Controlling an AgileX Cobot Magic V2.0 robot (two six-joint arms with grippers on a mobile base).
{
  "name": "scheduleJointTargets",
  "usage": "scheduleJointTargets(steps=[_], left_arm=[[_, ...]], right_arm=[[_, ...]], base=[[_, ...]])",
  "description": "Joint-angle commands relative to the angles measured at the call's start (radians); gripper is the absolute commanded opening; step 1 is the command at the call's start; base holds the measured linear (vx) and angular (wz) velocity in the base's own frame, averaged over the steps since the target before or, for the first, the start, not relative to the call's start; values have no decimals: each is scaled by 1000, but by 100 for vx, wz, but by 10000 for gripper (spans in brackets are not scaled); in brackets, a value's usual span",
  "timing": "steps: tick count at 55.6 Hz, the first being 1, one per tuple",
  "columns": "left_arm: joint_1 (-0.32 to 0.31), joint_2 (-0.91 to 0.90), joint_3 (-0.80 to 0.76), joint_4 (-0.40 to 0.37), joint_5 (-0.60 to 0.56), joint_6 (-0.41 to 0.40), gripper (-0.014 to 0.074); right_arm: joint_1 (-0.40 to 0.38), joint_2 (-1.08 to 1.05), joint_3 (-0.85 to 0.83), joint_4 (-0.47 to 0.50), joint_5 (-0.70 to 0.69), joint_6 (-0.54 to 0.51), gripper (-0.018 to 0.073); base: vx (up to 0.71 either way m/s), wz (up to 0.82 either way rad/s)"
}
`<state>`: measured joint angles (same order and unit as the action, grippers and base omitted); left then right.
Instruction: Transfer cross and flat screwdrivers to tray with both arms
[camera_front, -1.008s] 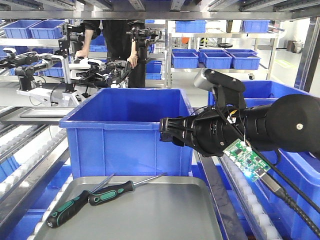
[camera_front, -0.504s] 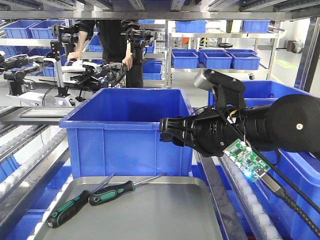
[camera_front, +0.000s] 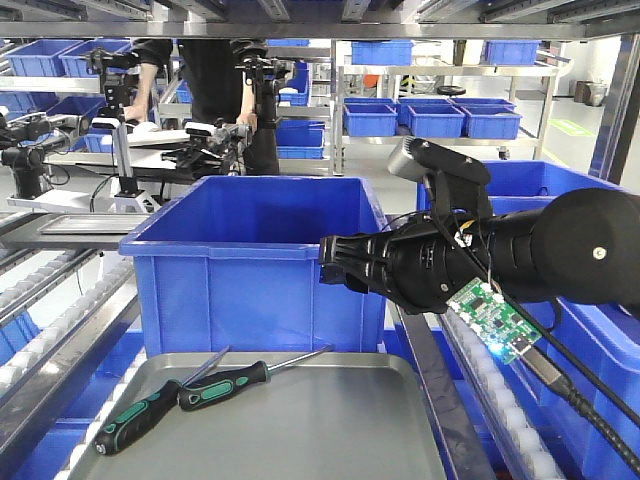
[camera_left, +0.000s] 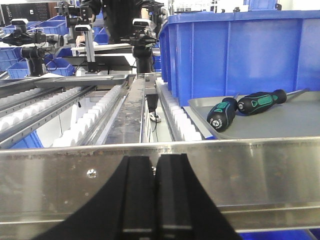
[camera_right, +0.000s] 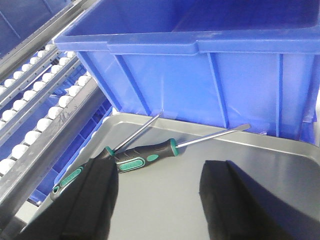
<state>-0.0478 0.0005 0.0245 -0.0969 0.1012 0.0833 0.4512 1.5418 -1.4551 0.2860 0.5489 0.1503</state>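
Nothing on our side moves since before: both screwdrivers lie in the tray, so we keep left gripper closed empty, right gripper open, holding still.

Left gripper: jaws closed together, empty.
Screwdrivers: lying at the tray left edge.
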Motion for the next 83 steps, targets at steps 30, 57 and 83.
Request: scheduleJointTargets(steps=[30,57,83], left_arm=[[-2,19,-24,-5,-80,-9,-6],[-2,19,-24,-5,-80,-9,-6],[-2,23,-24,-6,-80,-9,-6]], right_arm=[[-28,-473,536,-76,-471,-4,281],[-410,-1269,1299,-322,-487,-4,-13],[-433,-1548,1493,-376,-421,-3,-9]], base=[[0,0],[0,0],[0,0]])
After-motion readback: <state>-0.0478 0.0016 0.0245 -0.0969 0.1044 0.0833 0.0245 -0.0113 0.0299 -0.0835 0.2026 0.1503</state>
